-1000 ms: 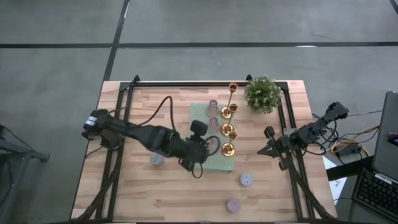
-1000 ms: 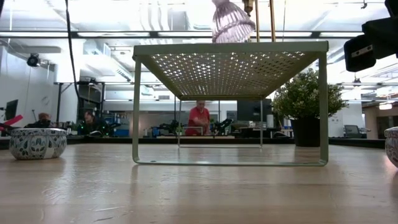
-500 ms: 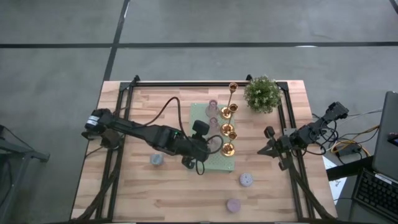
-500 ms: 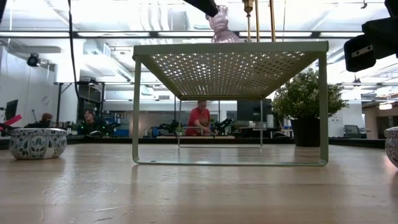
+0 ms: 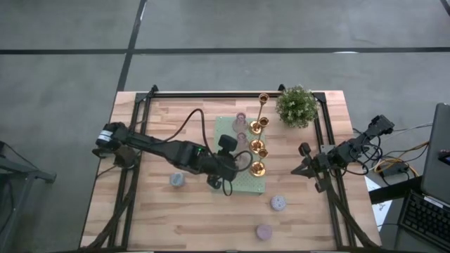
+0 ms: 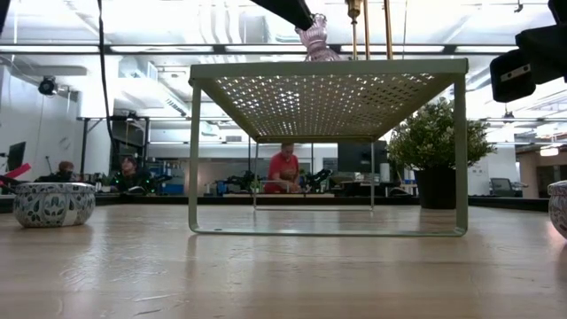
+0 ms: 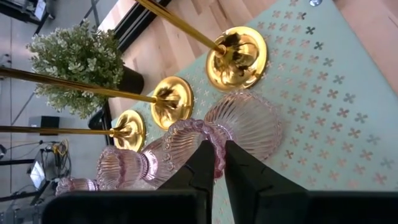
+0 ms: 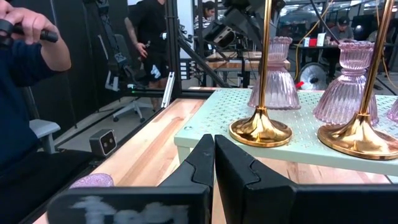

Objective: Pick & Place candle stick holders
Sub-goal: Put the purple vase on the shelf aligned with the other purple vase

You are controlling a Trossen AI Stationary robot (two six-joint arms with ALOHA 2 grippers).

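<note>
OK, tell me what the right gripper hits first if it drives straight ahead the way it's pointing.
Most likely the pale green perforated stand: the shut right gripper points at its near corner, just below the nearest gold candlestick's base. Depth is unclear, but nothing shows between them.

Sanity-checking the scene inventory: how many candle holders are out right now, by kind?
Gold stemmed holders: 3
Pink ribbed glass holders: 3
Small round cups on the tabletop: 3
Total: 9
</note>
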